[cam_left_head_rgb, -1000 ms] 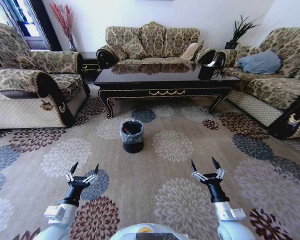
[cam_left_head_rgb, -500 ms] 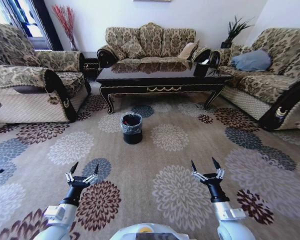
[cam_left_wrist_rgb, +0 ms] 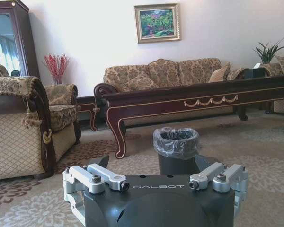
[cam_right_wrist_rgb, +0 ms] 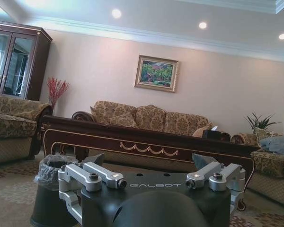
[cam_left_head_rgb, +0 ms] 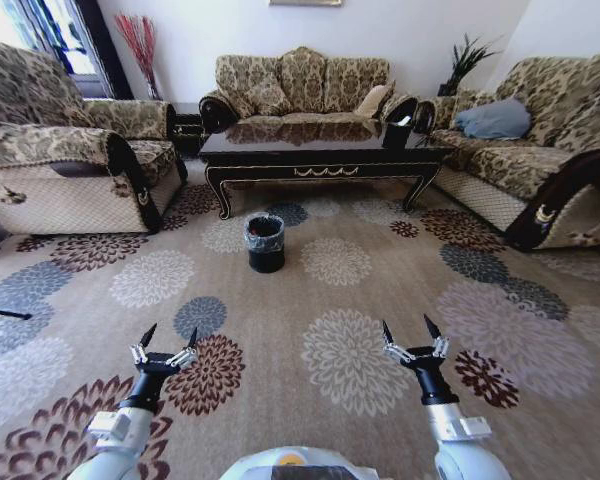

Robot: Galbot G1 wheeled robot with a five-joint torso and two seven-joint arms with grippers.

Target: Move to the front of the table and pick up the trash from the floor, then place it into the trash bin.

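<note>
The left pincer [cam_left_head_rgb: 166, 340], black-tipped on silver links, hangs low at 7 o'clock in the head view, prongs spread apart and holding nothing. The right pincer [cam_left_head_rgb: 412, 334] mirrors it at 5 o'clock, equally spread and empty. Both hover above the beige carpeted floor [cam_left_head_rgb: 280, 320] with its round flower medallions. Toward 12 o'clock stands the small round black trash bin [cam_left_head_rgb: 265, 243] with a crinkled plastic liner, just in front of the long glossy dark coffee table [cam_left_head_rgb: 315, 155] with gold scroll trim and curved legs. Patterned brocade sofas [cam_left_head_rgb: 298, 82] ring the coffee table. The left wrist view adds a framed painting [cam_left_wrist_rgb: 157, 22] above the sofa and the bin's liner rim [cam_left_wrist_rgb: 176, 140] seen side-on. No scraps of trash can be made out on the carpet.
</note>
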